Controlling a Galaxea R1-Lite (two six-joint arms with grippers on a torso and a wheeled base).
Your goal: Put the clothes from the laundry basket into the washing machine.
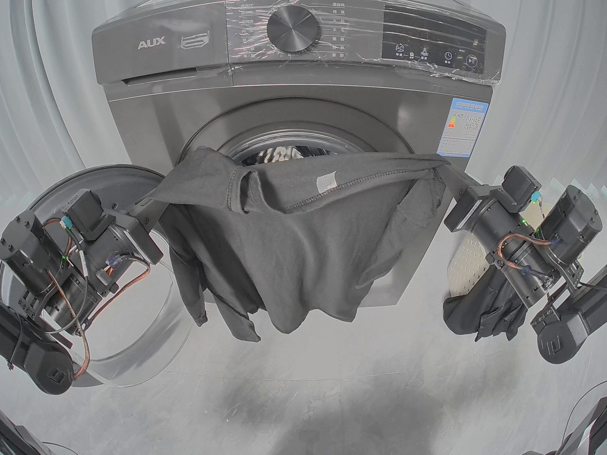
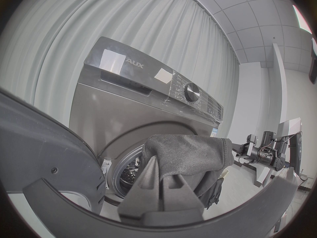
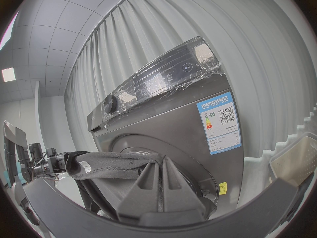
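Counting from the head view, we find one washing machine (image 1: 190, 115), one laundry basket (image 1: 471, 263), two dark grey garments and two pincers. One garment, a shirt (image 1: 303, 235), hangs spread in front of the machine's open drum (image 1: 278, 153). The left pincer (image 1: 155, 206) at 9 o'clock is clamped on one end of it. The right pincer (image 1: 449, 175) at 3 o'clock is clamped on the other end.

The round door (image 1: 114, 184) stands swung open at 8 o'clock. At 4 o'clock the second garment (image 1: 474, 314) droops by the basket, beside the machine.

From the left wrist we see the left pincer (image 2: 160, 179) pinched shut on a fold of the shirt (image 2: 188, 152). Past it lies the drum (image 2: 128, 172), with the other arm farther off.

From the right wrist we see the right pincer (image 3: 160, 169) closed on the shirt (image 3: 109, 166). That view adds the basket's perforated cream wall (image 3: 294, 162).
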